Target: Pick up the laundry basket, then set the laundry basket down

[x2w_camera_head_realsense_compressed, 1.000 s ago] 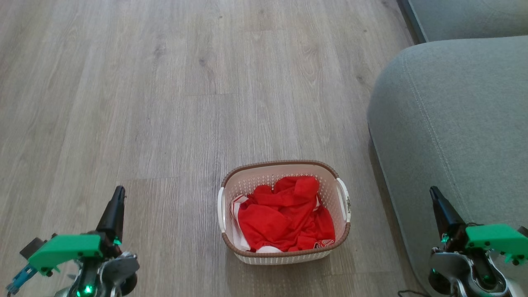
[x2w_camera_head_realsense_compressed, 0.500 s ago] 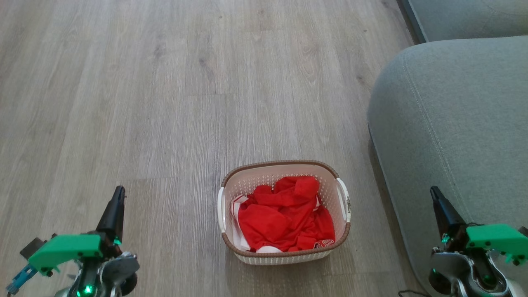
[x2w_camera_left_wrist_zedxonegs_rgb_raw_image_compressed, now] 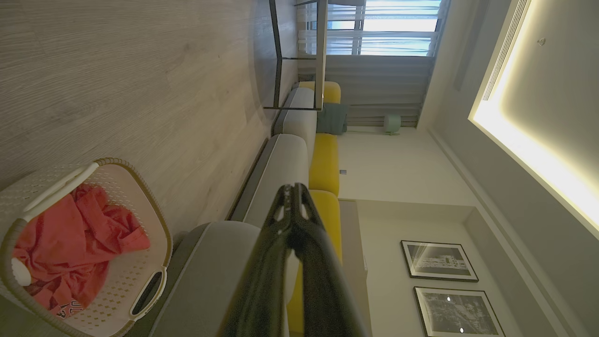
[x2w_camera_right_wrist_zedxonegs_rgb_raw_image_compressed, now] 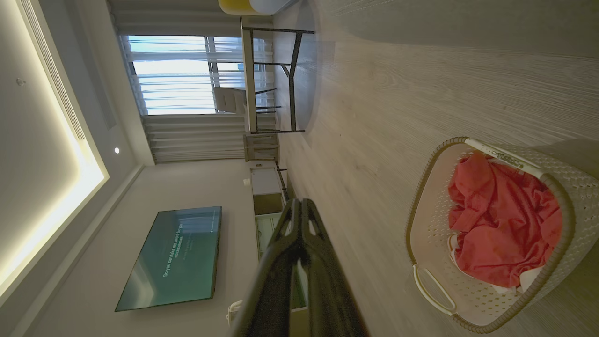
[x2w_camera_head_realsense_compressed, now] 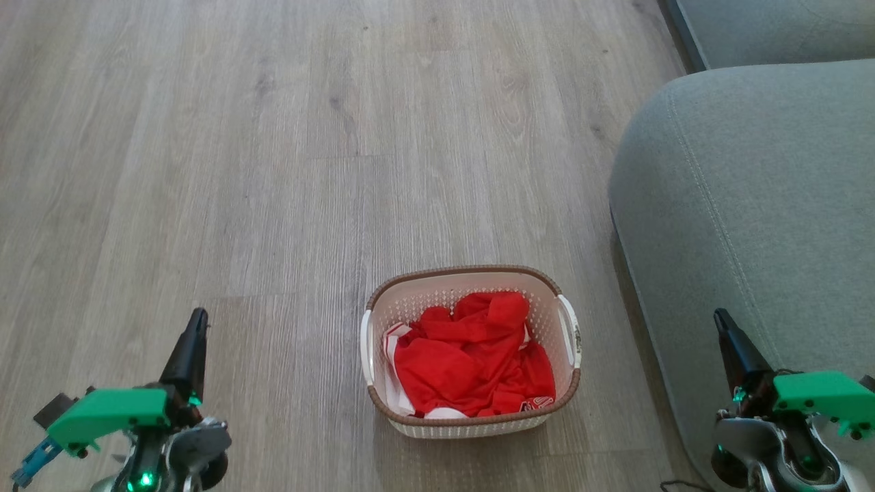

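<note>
Laundry basket (x2w_camera_head_realsense_compressed: 472, 428) sits upright on the wood floor (x2w_camera_head_realsense_compressed: 273, 171), between the two pairs of jaws and well apart from both. It is level with their tips and a little nearer the right pair. A crumpled red garment (x2w_camera_head_realsense_compressed: 472, 355) fills its bottom, with some white cloth showing at the edge. The left gripper (x2w_camera_head_realsense_compressed: 197, 320) has its jaws pressed together on nothing, and the right gripper (x2w_camera_head_realsense_compressed: 719, 318) likewise. Both point forward, away from the robot, rather than in toward the basket. A grey sofa (x2w_camera_head_realsense_compressed: 752, 205) bulks up just outside and beneath the right jaws.

From where I stand this fits two stages equally. The basket may be waiting to be lifted, or it may have been set back down with the arms drawn clear. The frames don't settle which.

Either way, my judgement is that the basket handles best by its white side handles (x2w_camera_head_realsense_compressed: 571, 331), one facing each pair of jaws. Taking them evenly keeps the brown rim level and the garment inside. The perforated plastic looks light and likely to flex or tip under a one-sided pull. The sofa leaves little room on the right side.
</note>
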Available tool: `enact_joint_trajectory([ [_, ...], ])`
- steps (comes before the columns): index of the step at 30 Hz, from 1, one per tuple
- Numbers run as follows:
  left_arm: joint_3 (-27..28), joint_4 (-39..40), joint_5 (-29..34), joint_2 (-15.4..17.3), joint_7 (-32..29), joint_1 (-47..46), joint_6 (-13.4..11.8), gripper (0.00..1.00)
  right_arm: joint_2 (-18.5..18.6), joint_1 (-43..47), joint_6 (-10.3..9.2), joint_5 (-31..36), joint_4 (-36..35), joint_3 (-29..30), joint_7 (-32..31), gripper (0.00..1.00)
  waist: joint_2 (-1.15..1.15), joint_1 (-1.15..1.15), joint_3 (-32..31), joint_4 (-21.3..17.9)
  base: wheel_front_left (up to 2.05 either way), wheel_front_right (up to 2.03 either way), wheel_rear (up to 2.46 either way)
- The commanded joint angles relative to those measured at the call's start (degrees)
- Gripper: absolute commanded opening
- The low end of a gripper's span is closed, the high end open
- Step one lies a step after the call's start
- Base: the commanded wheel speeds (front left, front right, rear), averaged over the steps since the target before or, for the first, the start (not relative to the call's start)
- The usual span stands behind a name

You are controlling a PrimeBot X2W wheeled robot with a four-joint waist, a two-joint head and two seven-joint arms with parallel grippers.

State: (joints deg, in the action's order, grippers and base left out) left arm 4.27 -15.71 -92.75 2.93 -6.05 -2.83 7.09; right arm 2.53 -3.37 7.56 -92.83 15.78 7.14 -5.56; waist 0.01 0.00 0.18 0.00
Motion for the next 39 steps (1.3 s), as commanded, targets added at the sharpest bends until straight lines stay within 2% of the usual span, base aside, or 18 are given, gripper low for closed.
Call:
enact_joint_trajectory([
  [1,1.97,1.66,0.36,0.18,-0.22,-3.34,0.40,0.00,0.71,-2.77,-0.08,0.28,-1.78,-1.09,-0.54,0.00,-0.01,0.00,0.00,0.00,0.00,0.00,0.00],
  [39,2.12,1.66,0.48,0.08,-0.34,-3.35,0.40,0.00,0.56,-2.79,-0.08,0.47,-1.77,-0.86,-0.73,0.00,-0.01,0.00,0.00,0.00,0.00,0.00,0.00],
])
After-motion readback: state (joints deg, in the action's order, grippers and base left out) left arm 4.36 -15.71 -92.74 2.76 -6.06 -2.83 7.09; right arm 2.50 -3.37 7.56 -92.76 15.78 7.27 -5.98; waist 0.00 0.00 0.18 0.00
